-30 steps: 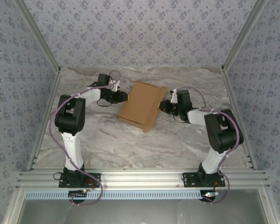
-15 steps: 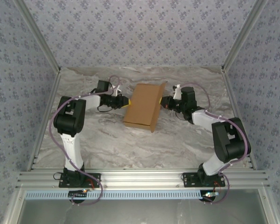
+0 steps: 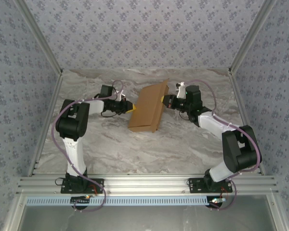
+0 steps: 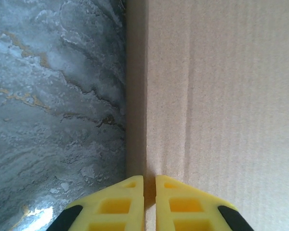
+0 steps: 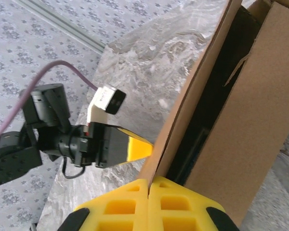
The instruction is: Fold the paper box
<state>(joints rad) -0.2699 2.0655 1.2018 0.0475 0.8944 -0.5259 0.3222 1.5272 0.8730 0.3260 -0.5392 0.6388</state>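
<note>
The paper box (image 3: 147, 108) is plain brown cardboard, standing tilted in the middle of the marble table. Its right side is raised, and it rests on its left long edge. My left gripper (image 3: 131, 108) is at that low left edge. In the left wrist view its yellow fingers (image 4: 130, 192) are closed to a thin slit (image 4: 150, 179) over the edge of the box (image 4: 221, 96). My right gripper (image 3: 164, 101) holds the raised upper panel. Its jaws (image 5: 149, 183) are pinched on that panel's thin edge (image 5: 183, 120), with the dark inside of the box beside it. The left gripper (image 5: 139, 147) shows behind the panel.
The marble table (image 3: 111, 144) has free room in front of the box and to both sides. Metal frame rails (image 3: 144, 183) run along the near edge, and patterned walls close in the back and sides. Purple cables loop off both arms.
The right gripper moved up, raising the box's right side, so the box stands steeper and looks narrower from above. The left gripper's fingers closed at the left edge.
</note>
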